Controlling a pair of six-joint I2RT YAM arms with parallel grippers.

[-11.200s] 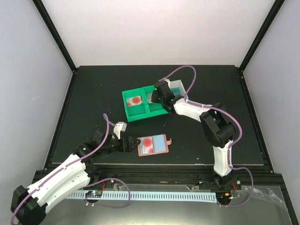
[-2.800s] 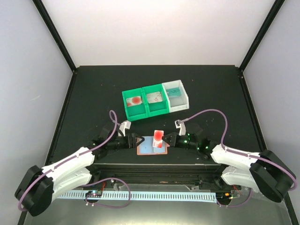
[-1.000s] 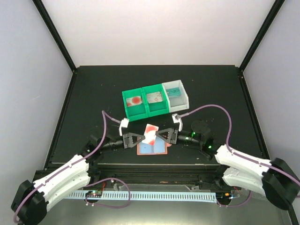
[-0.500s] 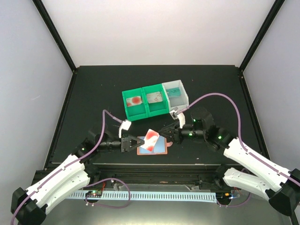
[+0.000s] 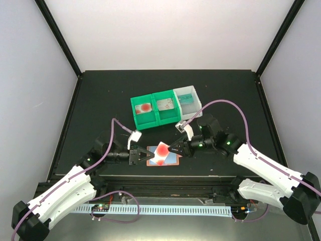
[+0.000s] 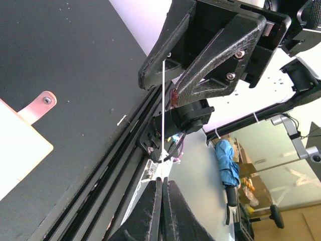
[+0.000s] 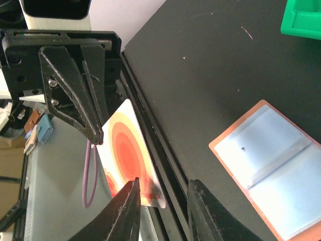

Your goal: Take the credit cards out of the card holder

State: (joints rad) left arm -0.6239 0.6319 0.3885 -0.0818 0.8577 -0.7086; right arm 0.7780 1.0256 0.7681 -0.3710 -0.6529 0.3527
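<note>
One white card (image 7: 126, 150), red-orange rings; holder (image 7: 271, 170) open, pale-blue inside.

Overhead looks down; wrist views share card holder (image 7: 273, 187).

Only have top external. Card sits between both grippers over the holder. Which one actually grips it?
Observer: Left. In left wrist, the left gripper is shut on the card, seen edge-on there.
Operator: Right gripping too?
Observer: No. In right wrist, the right gripper is open. The card's corner sits between its jaws, face toward the camera.
Operator: Anything in the holder?
Observer: Right wrist shows the holder lying open, with no card showing in its blue pockets.
</note>
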